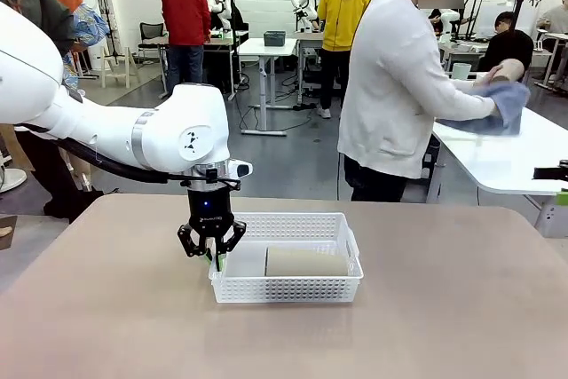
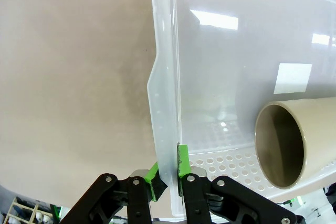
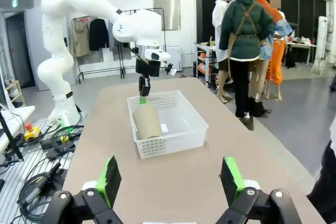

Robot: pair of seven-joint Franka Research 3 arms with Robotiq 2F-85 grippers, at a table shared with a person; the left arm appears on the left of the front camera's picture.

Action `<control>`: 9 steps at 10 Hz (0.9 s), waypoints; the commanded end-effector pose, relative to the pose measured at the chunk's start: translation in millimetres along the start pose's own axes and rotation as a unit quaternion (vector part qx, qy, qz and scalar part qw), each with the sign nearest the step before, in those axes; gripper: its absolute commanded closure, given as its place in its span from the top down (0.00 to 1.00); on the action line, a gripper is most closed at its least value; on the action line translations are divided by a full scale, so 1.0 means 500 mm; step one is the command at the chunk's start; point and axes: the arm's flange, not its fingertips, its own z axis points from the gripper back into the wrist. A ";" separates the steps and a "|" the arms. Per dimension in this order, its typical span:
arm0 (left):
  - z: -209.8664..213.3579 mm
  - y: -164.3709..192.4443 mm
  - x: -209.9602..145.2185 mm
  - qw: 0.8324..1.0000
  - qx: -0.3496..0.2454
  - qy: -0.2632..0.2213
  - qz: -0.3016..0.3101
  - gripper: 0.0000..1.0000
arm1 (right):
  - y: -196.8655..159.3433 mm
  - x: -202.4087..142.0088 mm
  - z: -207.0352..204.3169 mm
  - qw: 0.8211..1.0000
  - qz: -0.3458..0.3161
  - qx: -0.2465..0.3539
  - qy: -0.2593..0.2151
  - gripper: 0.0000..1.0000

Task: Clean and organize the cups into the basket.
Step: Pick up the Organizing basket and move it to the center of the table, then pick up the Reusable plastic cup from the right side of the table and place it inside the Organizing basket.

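Mid-table (image 1: 444,308): white lattice-sided basket (image 1: 288,288). Lying on its side inside: tan cup (image 1: 306,262), matte, tapered, open mouth toward left claw (image 1: 211,250). Left claw: clamped on basket's end wall, one green pad either side. Right claw (image 3: 170,178): spread wide, empty, at table's right end. Past far edge: what looks like a second cup (image 1: 510,68) in person's hands, being wiped with blue cloth (image 1: 497,113).

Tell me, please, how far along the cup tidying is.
Done: one tan cup lies on its side in the white basket. In hand: the left end effector pinches the basket's wall; the person wipes what looks like another cup with a blue cloth. Remaining: that cup goes in; the right end effector is open.
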 end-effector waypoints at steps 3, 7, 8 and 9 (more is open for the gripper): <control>0.001 -0.002 -0.001 1.000 -0.001 -0.003 0.000 0.00 | 0.002 -0.005 0.009 1.000 0.000 -0.007 0.001 1.00; 0.001 -0.002 -0.001 1.000 -0.001 -0.003 0.000 0.00 | 0.002 -0.005 0.009 1.000 0.000 -0.007 0.001 1.00; 0.001 -0.002 -0.001 1.000 -0.001 -0.003 0.000 0.00 | 0.002 -0.005 0.009 1.000 0.000 -0.007 0.001 1.00; 0.001 -0.002 -0.001 1.000 -0.001 -0.003 0.000 0.00 | 0.002 -0.005 0.009 1.000 0.000 -0.007 0.001 1.00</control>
